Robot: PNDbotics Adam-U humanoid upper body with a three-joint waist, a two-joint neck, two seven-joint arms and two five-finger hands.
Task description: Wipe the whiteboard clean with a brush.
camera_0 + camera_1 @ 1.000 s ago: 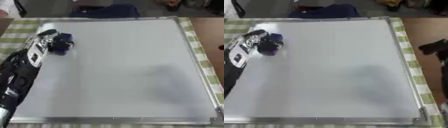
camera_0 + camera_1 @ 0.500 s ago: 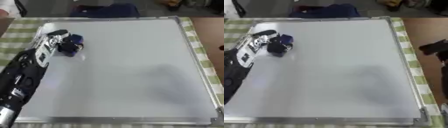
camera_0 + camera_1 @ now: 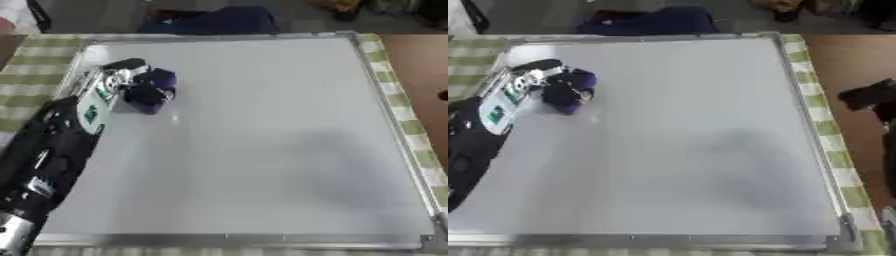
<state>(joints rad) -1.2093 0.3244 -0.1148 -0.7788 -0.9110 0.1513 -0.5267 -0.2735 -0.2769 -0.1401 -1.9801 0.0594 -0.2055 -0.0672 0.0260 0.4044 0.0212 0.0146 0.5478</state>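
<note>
— On the upper left part of the whiteboard [image 3: 262, 140], what is that dark lump?

— That is the brush [image 3: 150, 91], a small, blocky thing in deep blue-purple, resting on the board's surface. The left hand [image 3: 118, 82] has its fingers curled round it; the hand is black and silver, with a pale panel bearing a green mark on the forearm behind it.

— And the board itself?

— A big, smooth rectangle, pale grey-white, with a thin silver metal frame and rounded corner pieces. A faint darker smudge or shadow lies across its right half; I cannot tell which. It lies flat on a cloth [image 3: 35, 70] checked in green and cream, which shows along the left, right and near edges.

— Where is the other hand?

— The right hand [image 3: 868, 96] shows only as a dark shape off the board's right edge, over brown tabletop [image 3: 846, 60]. Whether its fingers are apart or together I cannot tell.

— Anything beyond the board?

— A dark blue, soft-looking heap [image 3: 219, 22] just past the far edge.
</note>
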